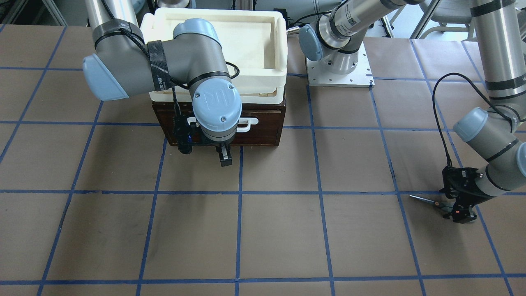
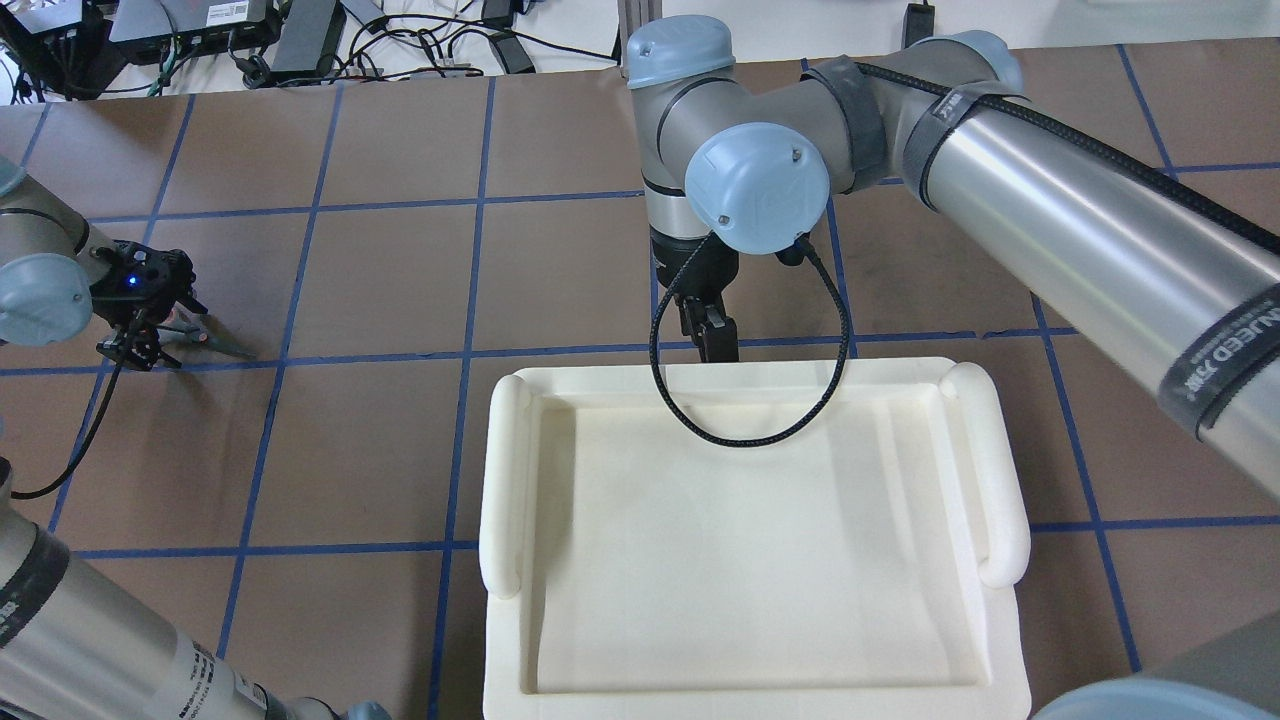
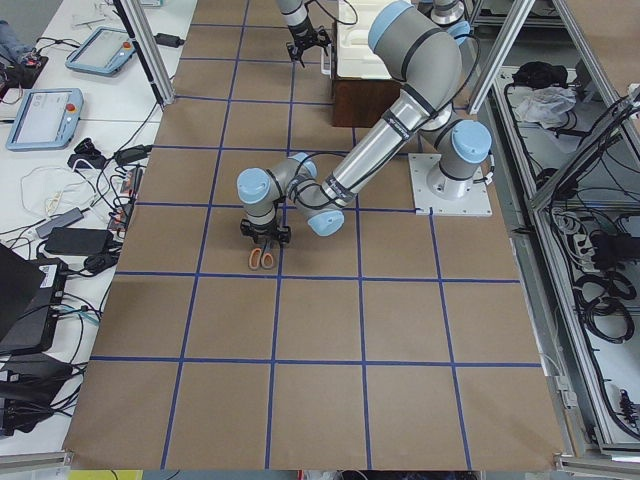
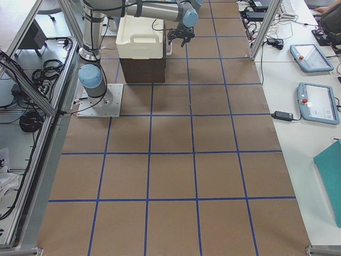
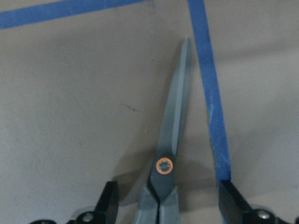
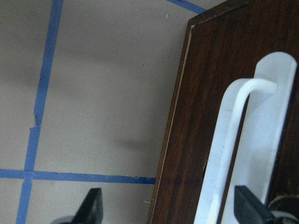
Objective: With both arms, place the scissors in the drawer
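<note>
The scissors lie flat on the table, blades shut and pointing away from my left gripper. That gripper is open and low over them, a finger on each side of the handle end; the handles are mostly out of view. From the front, the scissors lie at the table's right, by the left gripper. The dark brown drawer is shut. My right gripper is open in front of its white bar handle, which lies partly between the fingers, not gripped.
A cream-white tray sits on top of the drawer's cabinet. The left arm's base plate is bolted to the table beside it. Blue tape lines grid the brown table. Cables and pendants lie beyond the far edge.
</note>
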Controlling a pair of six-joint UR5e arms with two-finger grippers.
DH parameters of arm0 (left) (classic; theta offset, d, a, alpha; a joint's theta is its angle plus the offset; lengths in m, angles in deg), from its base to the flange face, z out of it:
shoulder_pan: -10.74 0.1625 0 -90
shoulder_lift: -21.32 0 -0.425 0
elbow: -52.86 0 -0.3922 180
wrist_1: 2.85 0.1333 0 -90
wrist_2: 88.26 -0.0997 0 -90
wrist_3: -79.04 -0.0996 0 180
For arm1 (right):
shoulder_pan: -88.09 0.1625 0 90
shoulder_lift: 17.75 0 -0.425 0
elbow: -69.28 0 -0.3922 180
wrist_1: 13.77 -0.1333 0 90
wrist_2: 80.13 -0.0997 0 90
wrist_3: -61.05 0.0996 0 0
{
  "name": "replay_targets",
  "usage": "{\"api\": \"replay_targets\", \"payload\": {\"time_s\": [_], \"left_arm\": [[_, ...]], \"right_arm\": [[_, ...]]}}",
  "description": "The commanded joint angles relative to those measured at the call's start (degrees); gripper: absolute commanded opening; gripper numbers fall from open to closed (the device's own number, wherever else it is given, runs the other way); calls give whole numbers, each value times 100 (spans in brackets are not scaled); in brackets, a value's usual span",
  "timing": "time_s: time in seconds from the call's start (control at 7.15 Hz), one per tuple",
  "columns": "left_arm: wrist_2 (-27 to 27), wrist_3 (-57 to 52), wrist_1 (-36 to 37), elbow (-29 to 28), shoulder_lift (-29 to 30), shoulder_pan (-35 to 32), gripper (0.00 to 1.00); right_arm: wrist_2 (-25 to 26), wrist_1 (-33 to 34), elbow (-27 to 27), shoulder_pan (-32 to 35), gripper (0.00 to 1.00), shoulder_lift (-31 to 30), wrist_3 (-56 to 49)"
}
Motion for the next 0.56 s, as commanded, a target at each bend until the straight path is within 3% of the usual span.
{"api": "replay_targets", "payload": {"time_s": [0.0,0.42], "left_arm": [[29,-3,-7,14,3,-5,70],[29,-12,2,-3,38,4,67]], "right_arm": [[-85,-22,14,0,100,3,5],[-199,-22,75,0,100,29,-4]]}}
